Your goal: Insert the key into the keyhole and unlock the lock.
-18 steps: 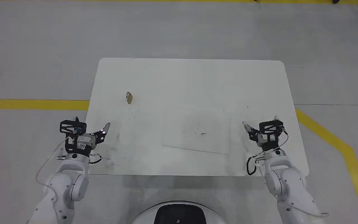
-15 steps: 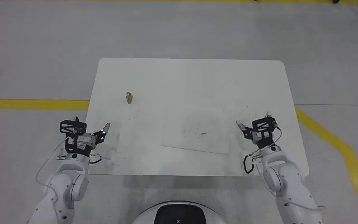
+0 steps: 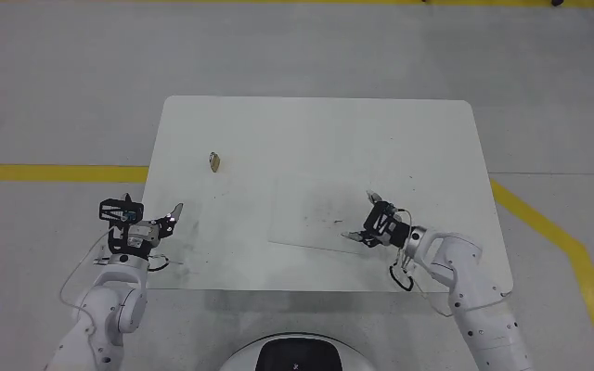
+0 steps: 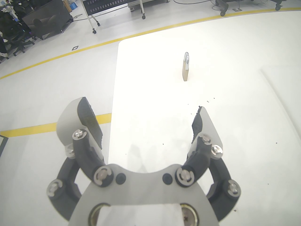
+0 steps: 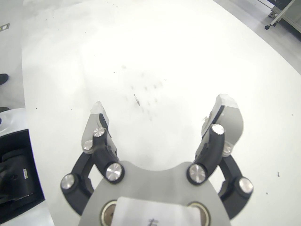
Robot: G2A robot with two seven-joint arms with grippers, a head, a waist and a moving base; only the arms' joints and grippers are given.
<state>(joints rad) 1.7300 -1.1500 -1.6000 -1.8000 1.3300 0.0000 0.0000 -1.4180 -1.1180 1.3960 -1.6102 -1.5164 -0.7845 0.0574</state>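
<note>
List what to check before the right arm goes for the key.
1. Is the right gripper open and empty: ok.
2. Does the key lie on the table ahead of the right gripper: ok.
3. Which way the key's blade points: cannot tell, too small.
4. Is the lock upright on the table, apart from both grippers: ok.
5. Is the left gripper open, free to hold the lock: ok.
</note>
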